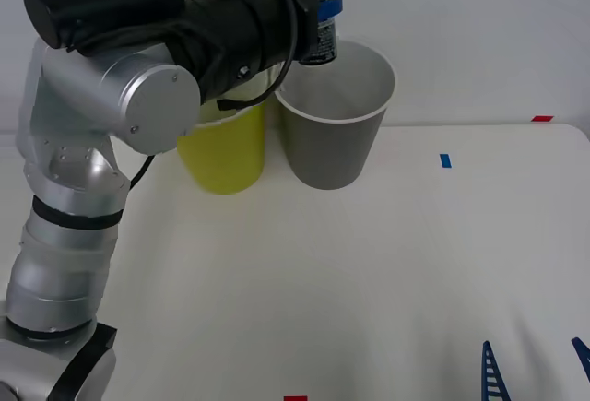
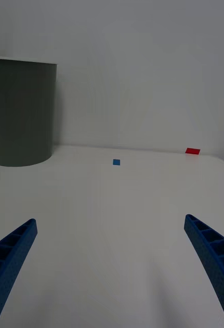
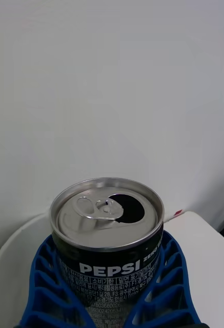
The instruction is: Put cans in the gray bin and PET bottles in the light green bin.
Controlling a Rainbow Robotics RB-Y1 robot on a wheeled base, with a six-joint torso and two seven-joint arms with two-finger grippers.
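Above gray bin, left hand gripping can, light green bin beside.

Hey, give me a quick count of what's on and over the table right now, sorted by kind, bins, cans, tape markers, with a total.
Bins: 2, the gray bin and the light green bin
Cans: 1, the Pepsi can, upright in the left gripper above the gray bin
Tape markers: 3, blue, red, red
Total: 6
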